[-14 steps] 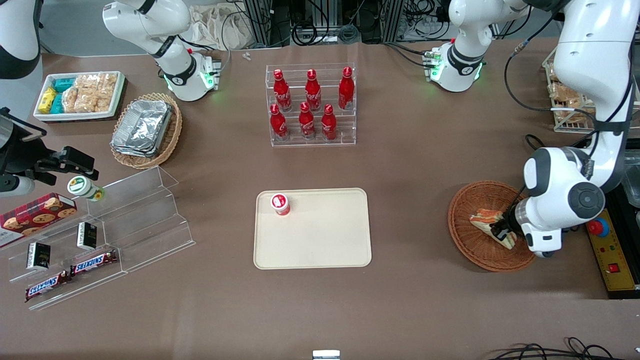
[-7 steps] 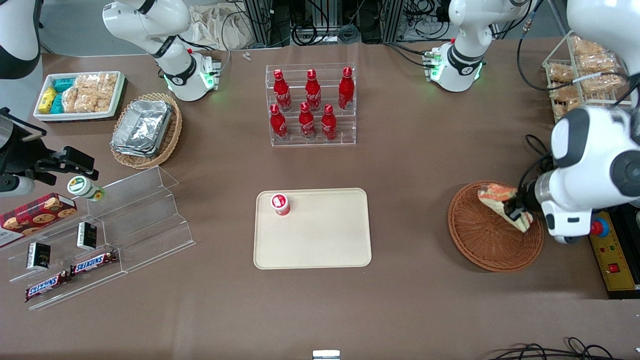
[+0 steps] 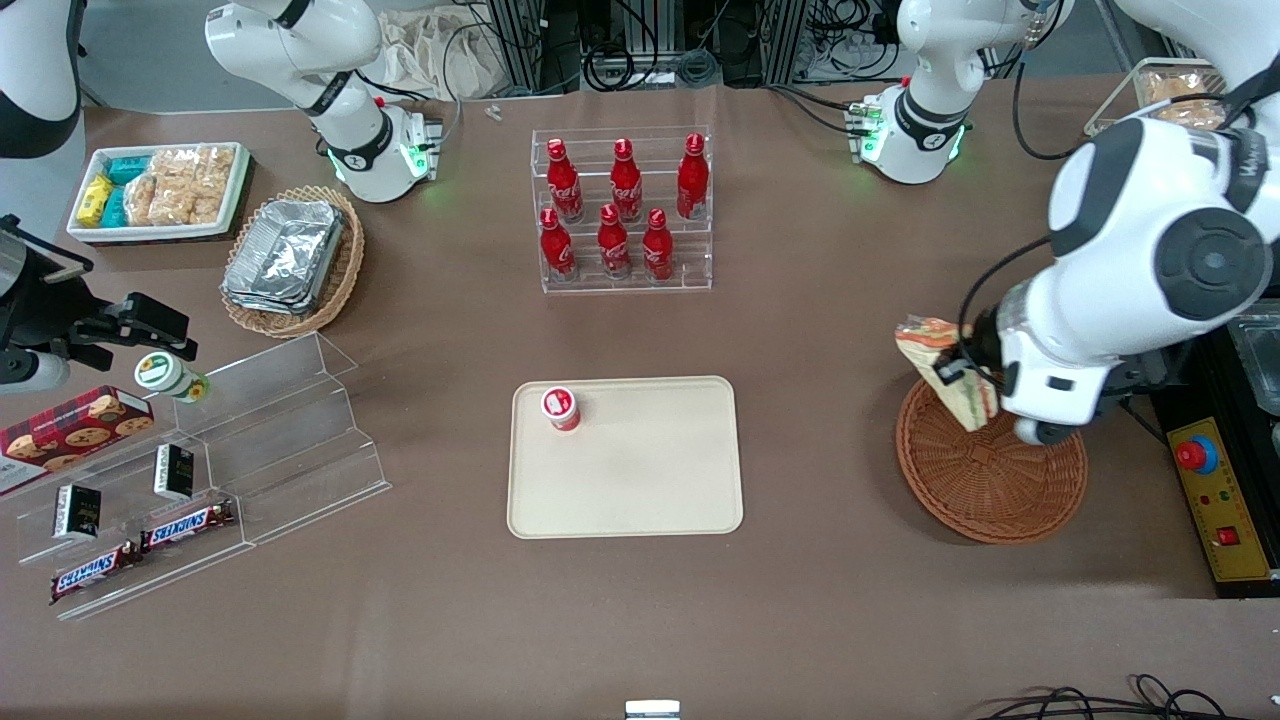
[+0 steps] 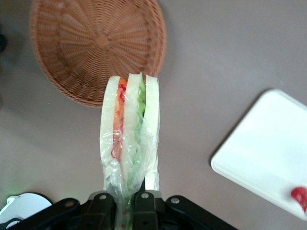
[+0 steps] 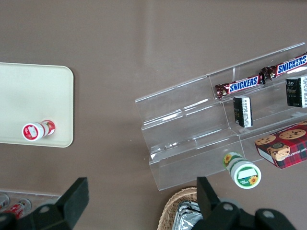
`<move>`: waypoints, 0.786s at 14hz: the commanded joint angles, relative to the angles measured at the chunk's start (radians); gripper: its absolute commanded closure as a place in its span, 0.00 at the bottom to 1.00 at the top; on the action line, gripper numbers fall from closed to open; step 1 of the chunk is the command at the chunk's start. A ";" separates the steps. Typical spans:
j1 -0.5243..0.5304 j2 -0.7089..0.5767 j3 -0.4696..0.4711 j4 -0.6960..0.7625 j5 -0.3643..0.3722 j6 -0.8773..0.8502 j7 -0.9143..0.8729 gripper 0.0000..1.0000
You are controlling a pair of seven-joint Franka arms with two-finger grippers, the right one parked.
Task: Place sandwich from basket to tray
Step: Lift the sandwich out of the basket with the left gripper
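My left gripper [image 3: 965, 375] [image 4: 123, 206] is shut on the clear-wrapped sandwich [image 3: 940, 365] [image 4: 129, 143] and holds it in the air, above the basket's rim on the side toward the tray. Pale bread with orange and green filling layers shows end-on in the left wrist view. The reddish-brown wicker basket [image 3: 990, 475] [image 4: 91, 43] sits on the table below with nothing in it. The cream tray [image 3: 640, 480] [image 4: 268, 158] [image 5: 29, 96] lies at the table's middle.
A small red-and-white pot [image 3: 561, 407] [image 5: 37, 130] stands on a corner of the tray. A clear rack of red bottles [image 3: 622, 210] stands farther from the front camera than the tray. A yellow control box [image 3: 1225, 505] lies beside the basket. Clear stepped shelves [image 3: 230, 470] sit toward the parked arm's end.
The gripper has lifted the sandwich out of the basket and carried it up and toward the tray; the basket now holds nothing.
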 commanded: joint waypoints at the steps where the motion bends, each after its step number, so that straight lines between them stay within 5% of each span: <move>1: -0.015 0.032 -0.059 0.026 0.004 0.000 0.068 1.00; 4: -0.119 0.059 -0.059 0.020 0.074 0.095 0.109 1.00; 11: -0.255 0.257 -0.059 0.021 0.108 0.382 0.120 1.00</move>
